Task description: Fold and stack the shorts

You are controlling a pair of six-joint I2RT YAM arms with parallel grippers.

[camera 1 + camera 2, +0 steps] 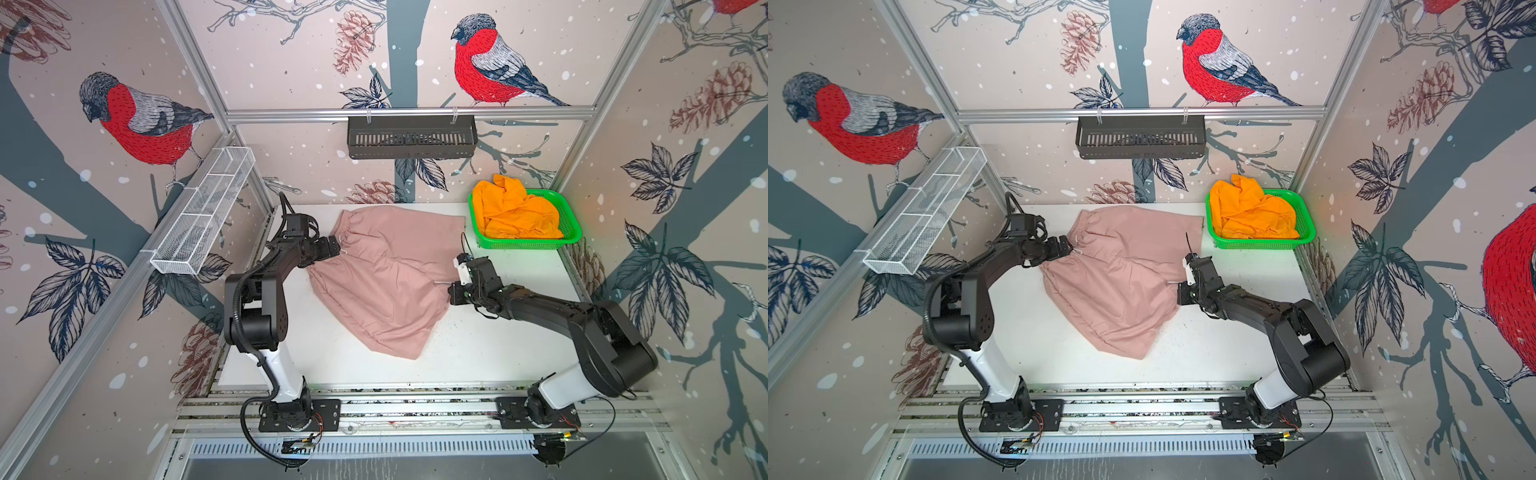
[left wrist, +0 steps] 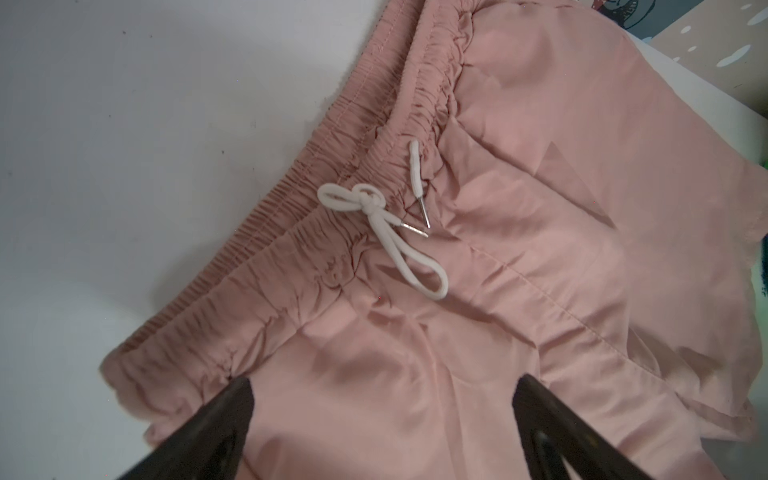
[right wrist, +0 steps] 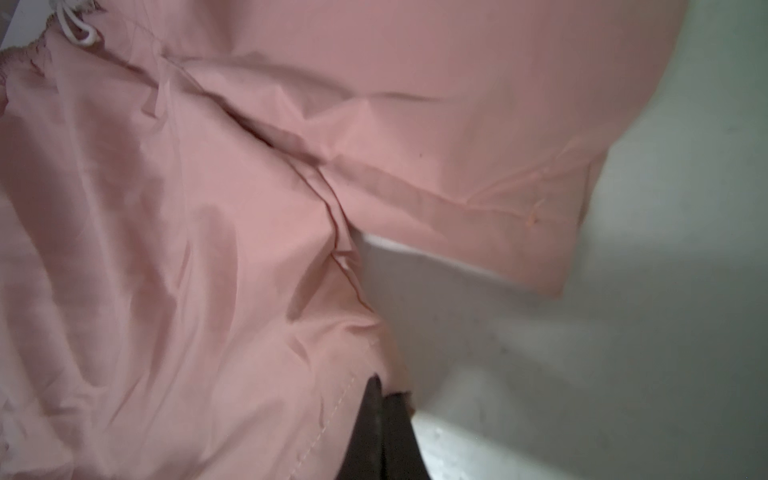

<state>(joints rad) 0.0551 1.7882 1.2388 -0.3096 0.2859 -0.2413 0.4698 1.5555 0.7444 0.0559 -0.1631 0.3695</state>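
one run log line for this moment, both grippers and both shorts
left gripper: open over pink shorts waistband | right gripper: shut on pink shorts hem | orange shorts: bunched in green basket

Dusty pink shorts (image 1: 386, 286) (white drawstring (image 2: 388, 226)), orange shorts (image 1: 515, 212), green mesh basket (image 1: 524, 244), white table (image 1: 498, 345).

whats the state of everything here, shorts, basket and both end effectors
pink shorts, spread out unfolded on the table, wrinkled
white drawstring, tied in a bow
orange shorts, crumpled in a heap, unfolded
green basket, upright, holding the orange shorts
left end effector, open over the waistband end
right end effector, shut on the pink shorts at a leg hem
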